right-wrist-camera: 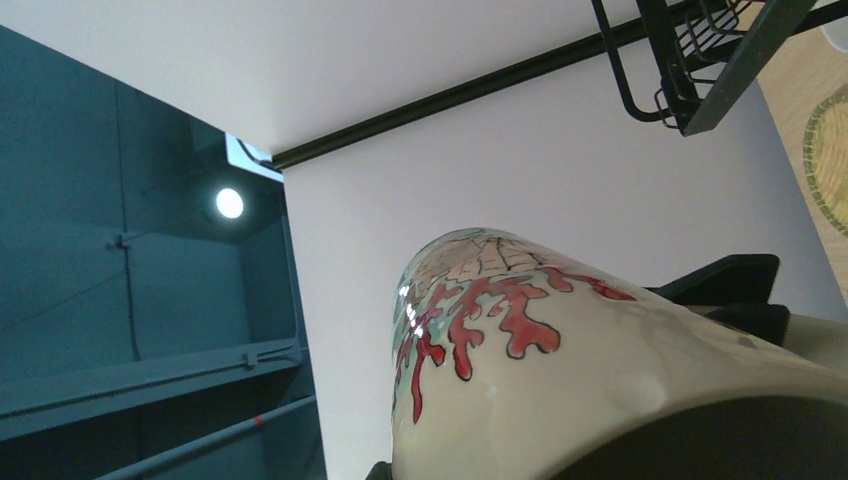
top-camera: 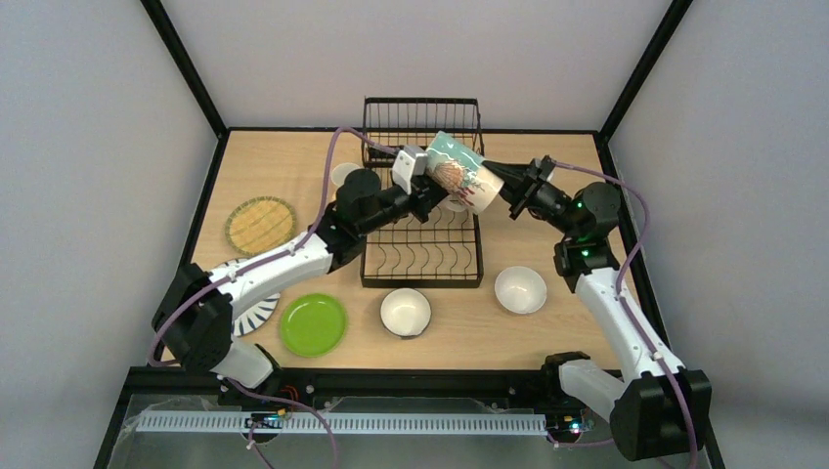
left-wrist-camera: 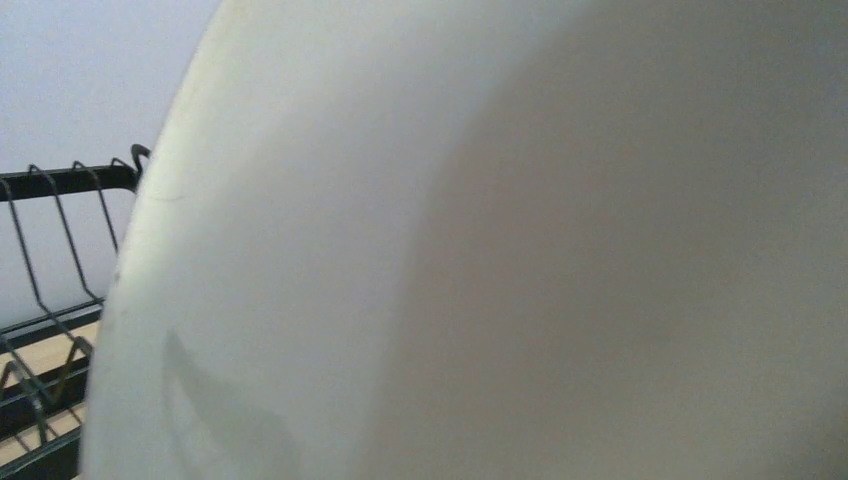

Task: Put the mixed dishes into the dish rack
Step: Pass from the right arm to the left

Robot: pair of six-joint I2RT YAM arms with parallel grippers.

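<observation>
A pale yellow mug (top-camera: pixel 459 171) with teal and red painted patterns hangs tilted above the black wire dish rack (top-camera: pixel 422 264). My left gripper (top-camera: pixel 427 188) is shut on its left side and my right gripper (top-camera: pixel 501 192) is shut on its rim end. The mug's (left-wrist-camera: pixel 500 250) pale wall fills the left wrist view and hides the fingers, with rack wires (left-wrist-camera: pixel 60 180) at the left edge. In the right wrist view the mug (right-wrist-camera: pixel 560 380) covers the lower right and a rack corner (right-wrist-camera: pixel 700 60) shows at the top.
On the table lie a tan woven-look plate (top-camera: pixel 260 224), a black-striped white plate (top-camera: pixel 256 311) partly under the left arm, a lime green plate (top-camera: pixel 313 324), and two white-inside bowls (top-camera: pixel 405 312) (top-camera: pixel 520 289) in front of the rack. A small white dish (top-camera: pixel 344 174) sits left of the rack.
</observation>
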